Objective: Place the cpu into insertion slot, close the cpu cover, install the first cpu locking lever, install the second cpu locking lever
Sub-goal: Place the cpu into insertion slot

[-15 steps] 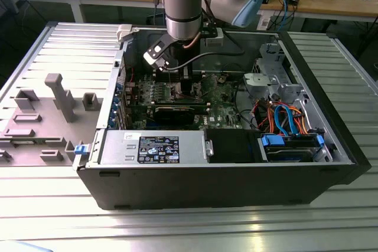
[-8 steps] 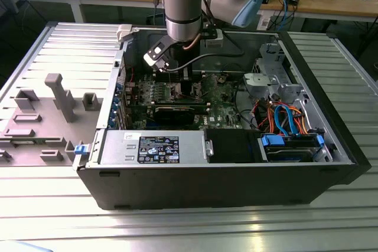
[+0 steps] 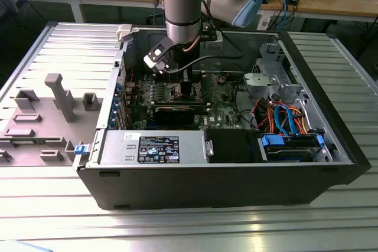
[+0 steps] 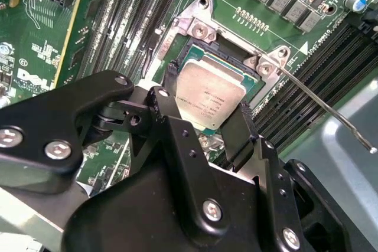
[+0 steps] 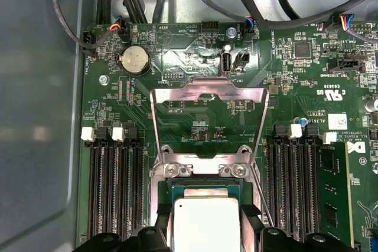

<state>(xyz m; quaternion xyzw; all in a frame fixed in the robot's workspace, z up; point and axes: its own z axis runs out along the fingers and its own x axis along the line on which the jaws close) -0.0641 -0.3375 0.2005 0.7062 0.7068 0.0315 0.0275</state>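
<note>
While I watch from the exterior view, the arm reaches straight down into the open black computer case (image 3: 224, 187), which lies on its side on the ribbed aluminium tabletop (image 3: 177, 228). The black claw (image 3: 179, 84) is low over the green motherboard (image 3: 221, 113). In the second wrist view the small flat square cpu with a dull grey metal top (image 4: 209, 90) lies within the insertion slot (image 4: 198, 28), the small square socket with a silver metal rim. The claw's two black fingers (image 4: 168, 107) flank the cpu on opposite sides, and as far as I can see they are clenched on its edges, grasping it. In the first wrist view the cpu cover (image 5: 207, 87) – a thin square silver frame plate with a central window – stands open, swung back from the slot on its hinge, and the green board shows through its window. A thin silver wire locking lever (image 4: 325, 107) angles away from one corner of the slot, crossing above the long narrow black memory slots (image 5: 115, 193) that run on both sides of the socket. A round silver coin battery (image 5: 134, 60) sits on the board beyond the raised cover. Outside the case, on the exterior view's left, a grey plastic fixture (image 3: 59, 95) with upright posts rests on the tabletop – well apart from the claw.
</note>
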